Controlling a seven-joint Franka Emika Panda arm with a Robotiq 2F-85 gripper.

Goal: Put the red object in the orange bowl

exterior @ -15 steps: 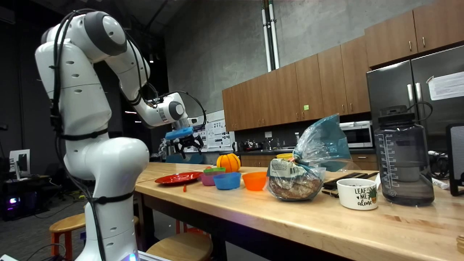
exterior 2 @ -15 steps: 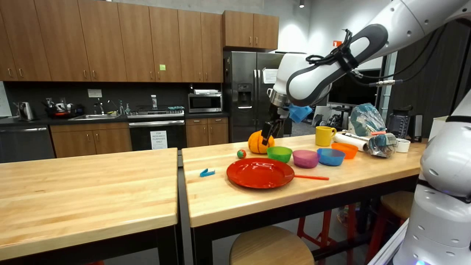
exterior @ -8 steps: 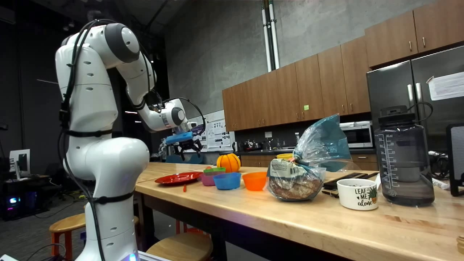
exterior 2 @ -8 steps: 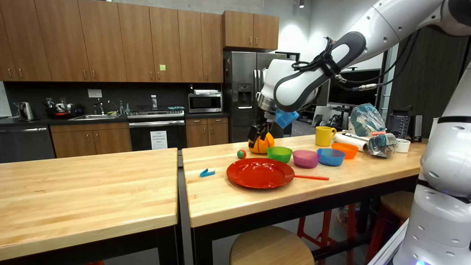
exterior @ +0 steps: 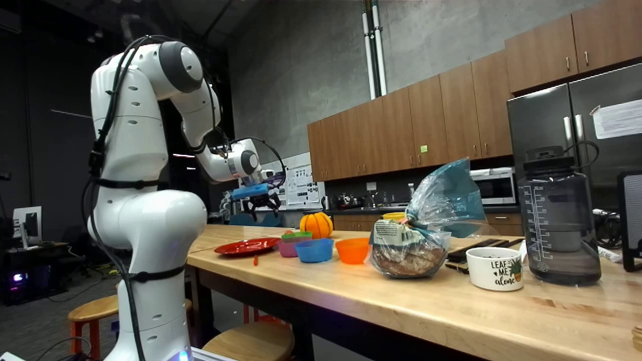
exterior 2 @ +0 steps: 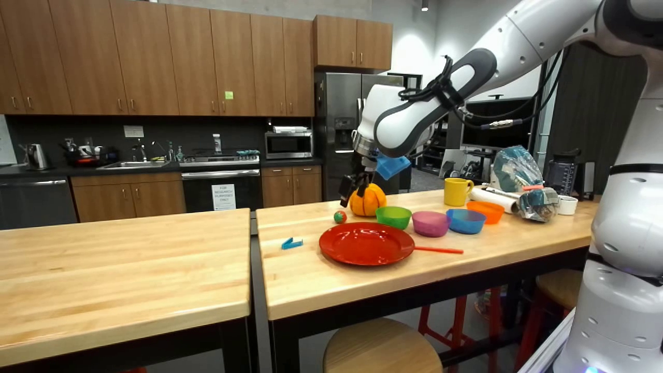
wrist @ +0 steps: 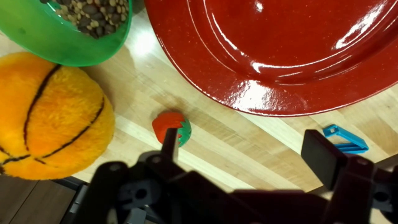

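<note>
One rounded red strawberry point(wrist: 165, 123) on grained wood point(wrist: 245, 155); claw point(wrist: 241, 140) spread.

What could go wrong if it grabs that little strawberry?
The open black gripper might knock the small red-and-green strawberry away: the wrist view shows it partly behind one jaw, not midway between. Reaching lower could also shove the fuzzy orange ball against the green plastic bowl, perhaps spilling its dark and tan bits.
</note>
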